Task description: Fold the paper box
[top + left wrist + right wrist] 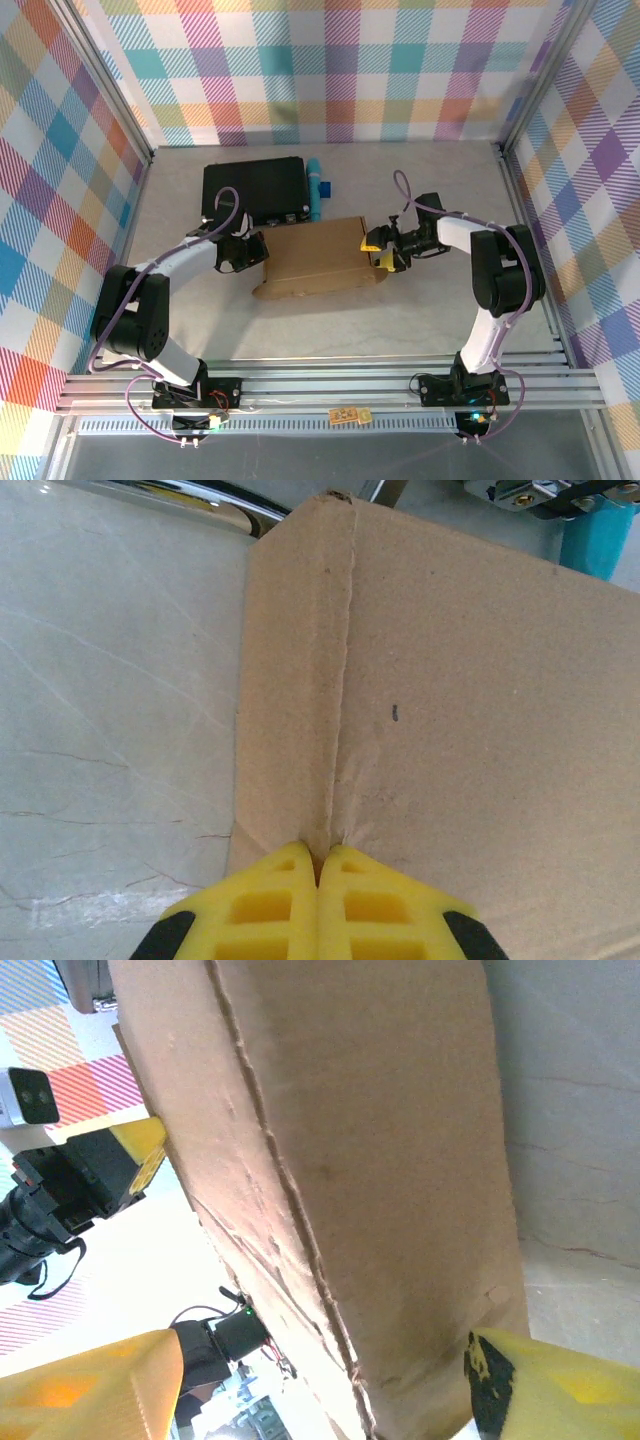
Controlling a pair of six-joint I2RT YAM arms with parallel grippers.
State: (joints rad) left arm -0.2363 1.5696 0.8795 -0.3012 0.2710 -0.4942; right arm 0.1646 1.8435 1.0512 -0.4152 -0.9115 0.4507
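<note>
The paper box, plain brown corrugated cardboard, lies in the middle of the pale, veined surface, its far edge beside a black case. The left wrist view adds a raised, wrinkled crease running to the yellow left fingers, closed tip to tip. The right wrist view shows the right fingers spread open astride the box's rough edge. The near surface is bare.
</note>
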